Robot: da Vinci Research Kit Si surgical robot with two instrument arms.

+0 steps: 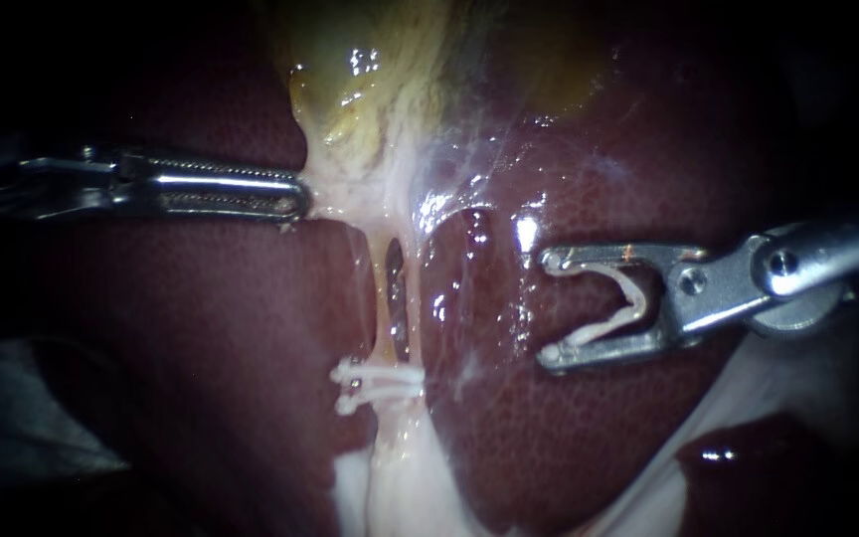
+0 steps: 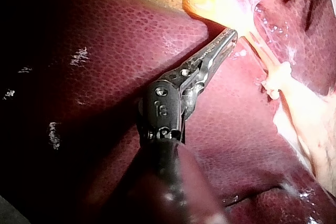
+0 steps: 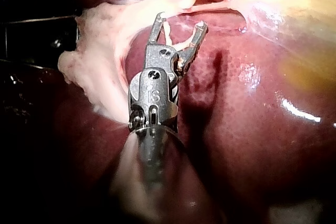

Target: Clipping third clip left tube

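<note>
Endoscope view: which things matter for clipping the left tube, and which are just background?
Job: right instrument, loaded clip in its jaws, left tube, two placed clips, left instrument holding pale tissue.
Background: liver, gallbladder.

Left tube (image 1: 378,318) pale, vertical; two white clips (image 1: 375,386) across it; open clip (image 1: 620,303) apart, rightward.

Left instrument (image 1: 300,194) silvery, ridged, right instrument (image 1: 549,308) steel, screw-pinned, shafts (image 3: 152,182) seemingly dark
</note>
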